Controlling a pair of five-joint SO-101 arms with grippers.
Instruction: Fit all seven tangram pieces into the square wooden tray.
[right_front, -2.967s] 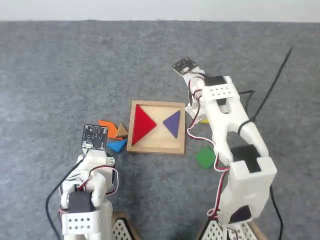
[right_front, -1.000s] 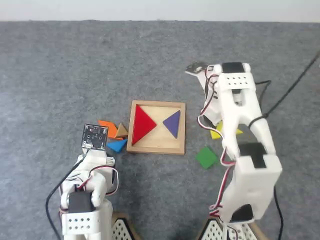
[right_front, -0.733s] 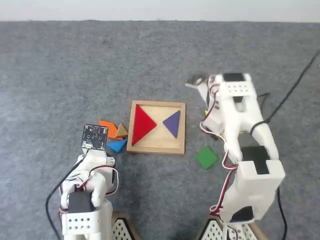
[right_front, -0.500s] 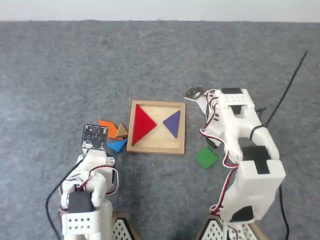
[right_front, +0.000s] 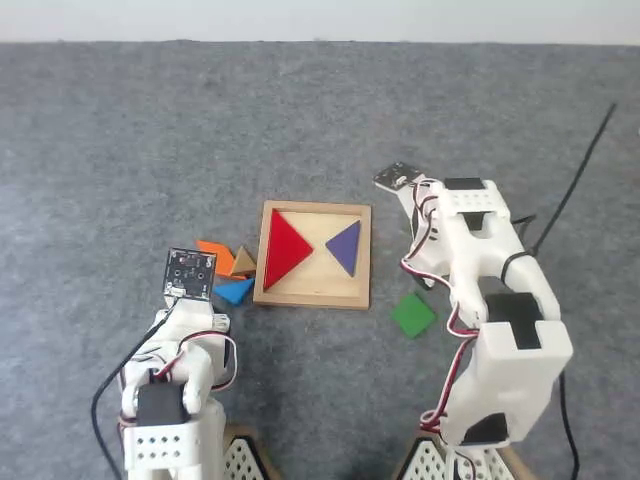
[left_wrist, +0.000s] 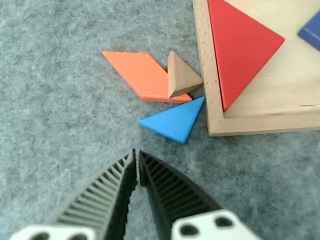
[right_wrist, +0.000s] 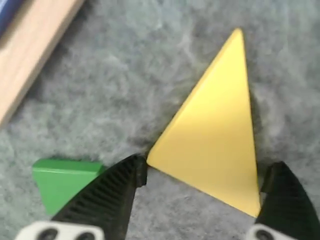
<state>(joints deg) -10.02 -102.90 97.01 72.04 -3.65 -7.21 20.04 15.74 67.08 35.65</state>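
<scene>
Right pincer (right_wrist: 206, 169) wide open, straddling yellow triangle (right_wrist: 216, 131)

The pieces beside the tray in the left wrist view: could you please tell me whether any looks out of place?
Yes: the tan triangle lies partly on top of the orange parallelogram, so it seems tilted rather than flat on the carpet. The blue triangle beside them lies flat.

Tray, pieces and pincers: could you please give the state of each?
Tray: holds two pieces.
Red triangle: in tray, flat.
Purple triangle: in tray, flat.
Orange piece: outside, flat.
Tan triangle: outside, against orange piece.
Blue triangle: outside, flat.
Green square: outside.
Yellow triangle: outside, flat.
Left pincer: shut, empty.
Right pincer: open, astride yellow triangle.
</scene>
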